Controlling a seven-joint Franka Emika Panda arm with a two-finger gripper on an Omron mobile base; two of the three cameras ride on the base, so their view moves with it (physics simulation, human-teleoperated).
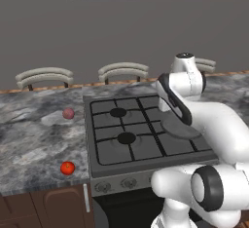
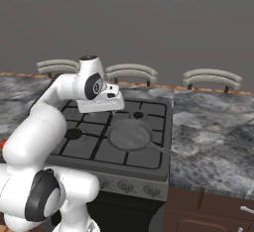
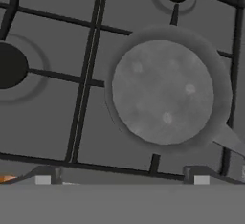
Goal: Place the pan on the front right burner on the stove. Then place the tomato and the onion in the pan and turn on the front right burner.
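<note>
Hand view, I read the claw (image 3: 122, 180) as spread wide and empty, both fingertips (image 3: 43, 180) low in frame, hanging above the stove (image 3: 48, 122). Pan (image 3: 162, 91) sits on the grate over what is probably the front right burner, which it hides. Tomato (image 1: 67, 168) lies near the counter (image 1: 29, 139) front, left of the stove; onion (image 1: 68, 113) farther back.
</note>
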